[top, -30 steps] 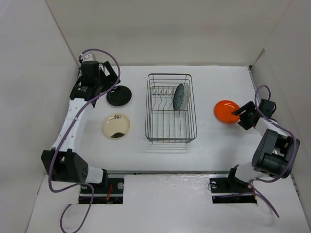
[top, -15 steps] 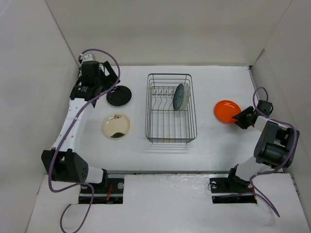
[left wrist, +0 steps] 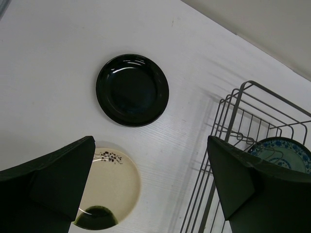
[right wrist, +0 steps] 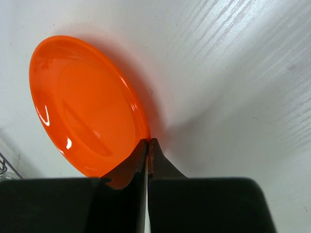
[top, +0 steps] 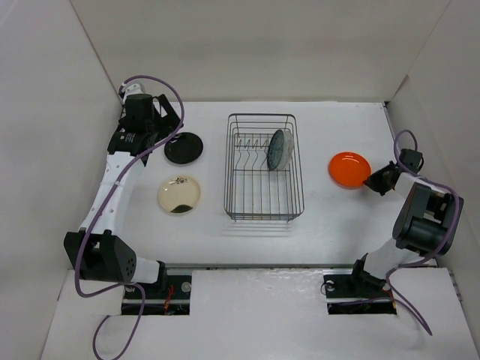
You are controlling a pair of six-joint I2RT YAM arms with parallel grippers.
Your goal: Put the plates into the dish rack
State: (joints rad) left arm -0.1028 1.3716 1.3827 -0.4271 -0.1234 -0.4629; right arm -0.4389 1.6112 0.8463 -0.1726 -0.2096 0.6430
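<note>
Jaws of the right gripper [right wrist: 147, 141] are pressing together on the near rim of the orange plate [right wrist: 82, 102], one finger over the rim and one under it; in the right wrist view this plate is tilting a little, with a dark shadow beneath its pinched side. In the top view the orange plate is sitting at 3 o'clock from the dish rack [top: 262, 195], well apart from it, and the right gripper is reaching it from about 4 o'clock.

Jaws of the left gripper [left wrist: 149, 145] are spreading wide and are holding nothing; the gripper is hovering above the table [top: 225, 232], and between its two fingers the left wrist camera is showing the black plate [left wrist: 132, 90]. The black plate is lying flat at about 10 o'clock from the dish rack, near it but not touching; the cream plate with the dark spot [left wrist: 112, 179] is lying flat at 6 o'clock from the black plate, apart from it, and at about 9 o'clock from the rack.

The teal patterned plate [top: 280, 149] is standing on its edge inside the dish rack, in the far right part, beside the row of upright prongs and leaning slightly; the rest of the rack is holding no plate; the rack is standing in the middle of the table.
</note>
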